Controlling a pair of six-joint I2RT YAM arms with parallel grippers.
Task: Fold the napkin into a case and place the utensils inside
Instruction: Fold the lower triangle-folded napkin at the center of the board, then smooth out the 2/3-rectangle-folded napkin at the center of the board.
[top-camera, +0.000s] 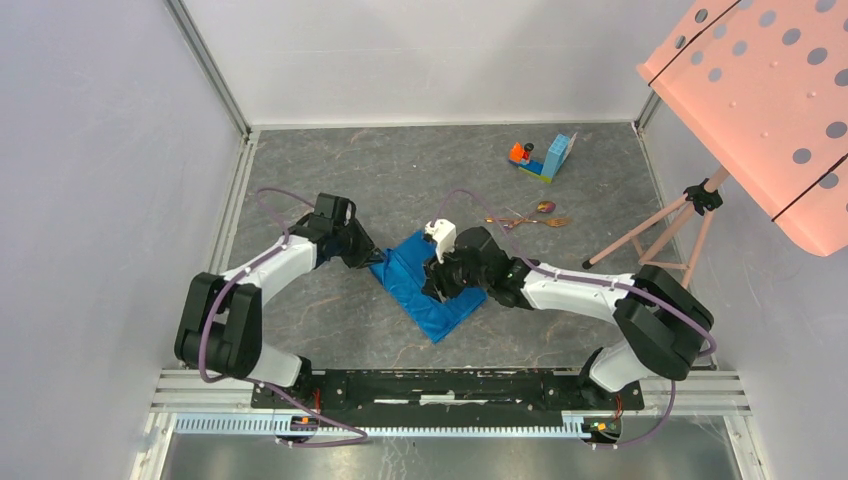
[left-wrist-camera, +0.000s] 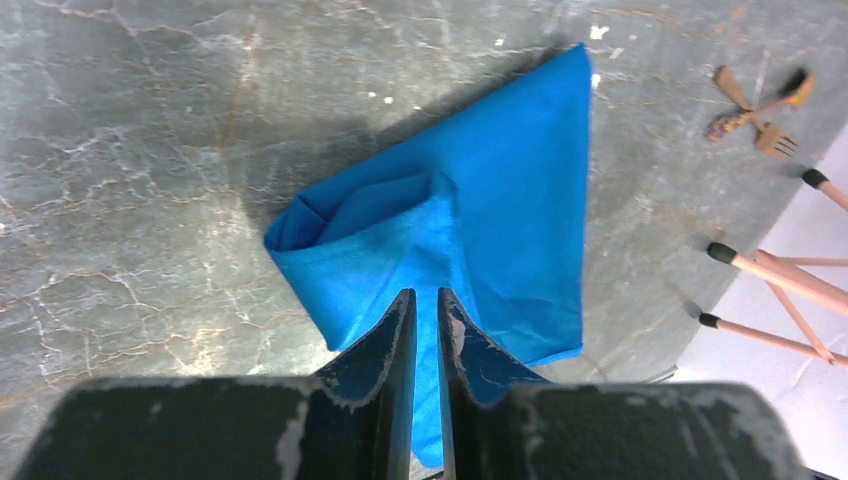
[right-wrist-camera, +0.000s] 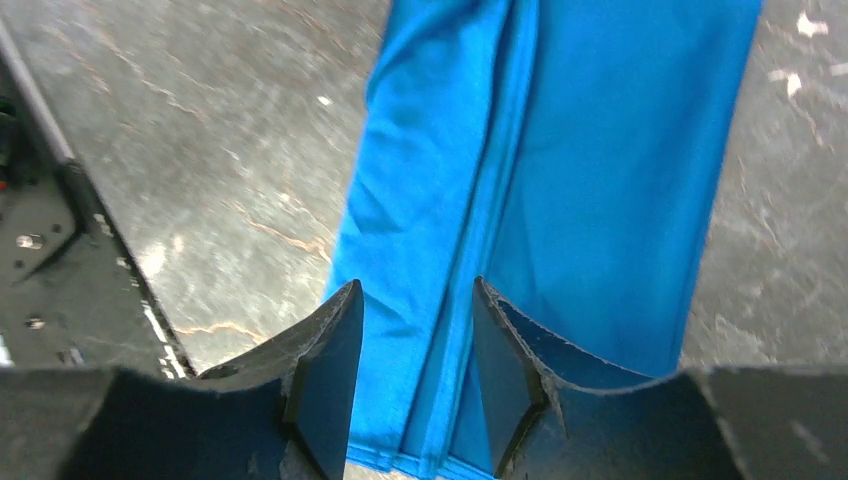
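**Napkin (top-camera: 428, 292) folds at risk, nothing packed yet**

Closest to the arm bases, the right gripper (right-wrist-camera: 415, 290) hangs over the right half of the napkin. Its fingers are spread, the long fold seam runs between them, and it holds nothing. At the napkin's left corner, the left gripper (left-wrist-camera: 424, 297) has its fingers drawn almost together with blue cloth visible through the slit. I read that as cloth below the fingertips, not a pinch.

The napkin lies mid-table (top-camera: 330, 180) as a layered oblong. The cloth looks thin and slick, so it probably slides easily. If the left gripper pulls with more than one layer pinched, the whole bundle could drag and the folds could spring open. If the right gripper comes down astride the seam, it could bunch the layers or clamp the opening flat.

The pocket (left-wrist-camera: 350, 210) gapes a little near the napkin's left corner, and I can see nothing inside it. The utensils (top-camera: 530, 218) lie on the table beyond the napkin's far right side, well apart from it. A reach for them passes near the pink stand (top-camera: 650, 235) to the right of the napkin and could knock its legs. Farther off sits a toy block (top-camera: 545, 158).
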